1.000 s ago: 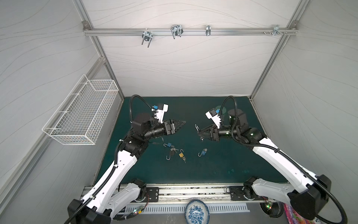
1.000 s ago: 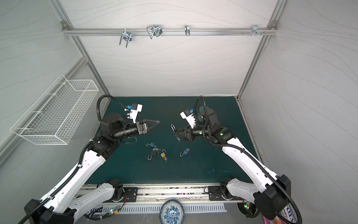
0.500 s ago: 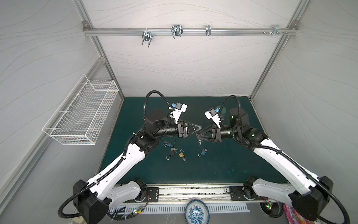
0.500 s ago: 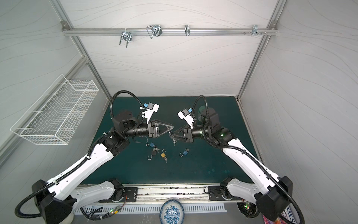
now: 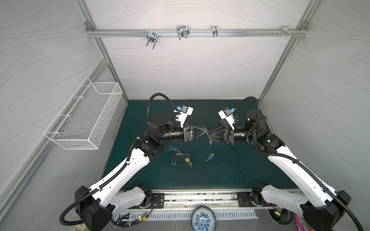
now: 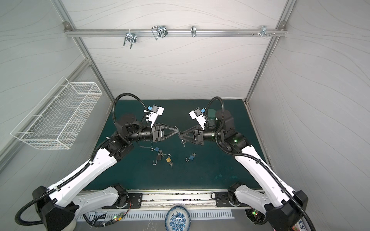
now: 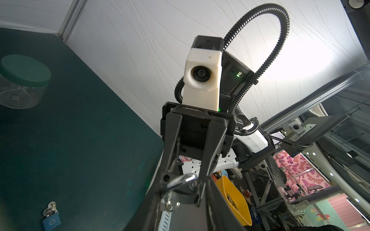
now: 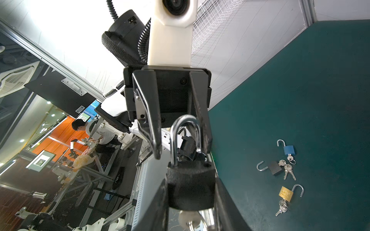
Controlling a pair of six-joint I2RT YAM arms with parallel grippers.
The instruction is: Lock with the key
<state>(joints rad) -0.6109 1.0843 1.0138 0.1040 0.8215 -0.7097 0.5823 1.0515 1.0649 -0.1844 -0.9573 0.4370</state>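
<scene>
Noted right pincer [image 5: 208,136] clenched on black padlock [image 8: 190,186] body, key [image 8: 186,220] dangling below, open shackle [image 8: 186,122] offered between left pincer [image 5: 206,131] fingers [image 8: 153,120], presumably for pressing home; cannot tell whether left grips yet.

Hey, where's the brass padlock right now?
The brass padlock lies on the green mat near the middle in both top views, between a loose black padlock on its left and a blue padlock on its right.

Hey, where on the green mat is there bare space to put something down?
Bare: front right of the mat, between the lone blue padlock and the right arm. Crowded: the three-padlock cluster beside the left arm.
</scene>
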